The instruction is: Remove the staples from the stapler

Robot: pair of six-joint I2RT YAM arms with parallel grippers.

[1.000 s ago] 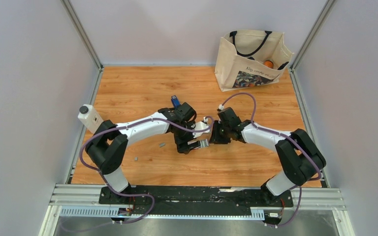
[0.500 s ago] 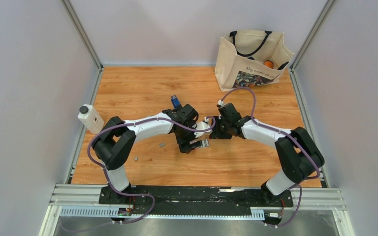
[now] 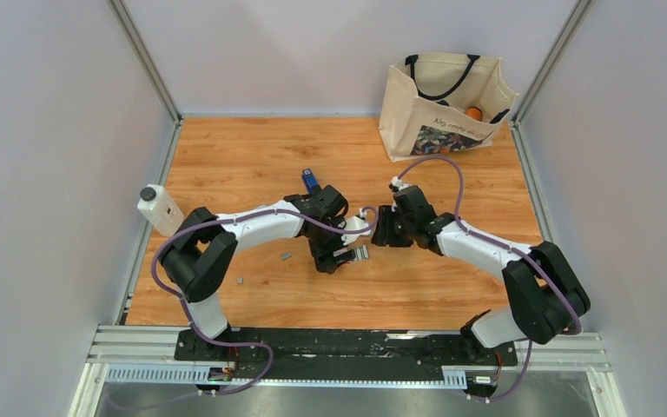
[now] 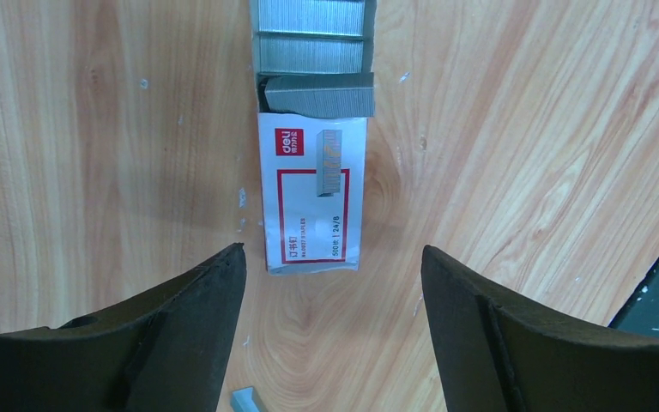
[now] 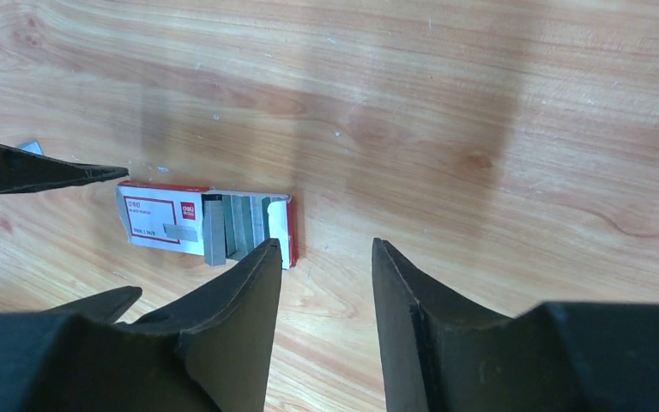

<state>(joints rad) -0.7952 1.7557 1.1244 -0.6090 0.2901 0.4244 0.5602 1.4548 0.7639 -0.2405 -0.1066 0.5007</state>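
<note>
The left gripper hangs with its jaws spread wide and nothing between them, just short of a small white-and-red box whose open far end shows packed strips of grey metal. The right gripper is also parted and empty, over bare wood near that open end. The blue stapler lies on the table beyond the left arm, apart from both grippers, and loose staples lie nearer the left base.

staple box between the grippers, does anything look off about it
Yes. The staple box lies open, with staple strips sticking out of its end, one of them askew. Two loose bits lie on the table to its left in the top view.
</note>
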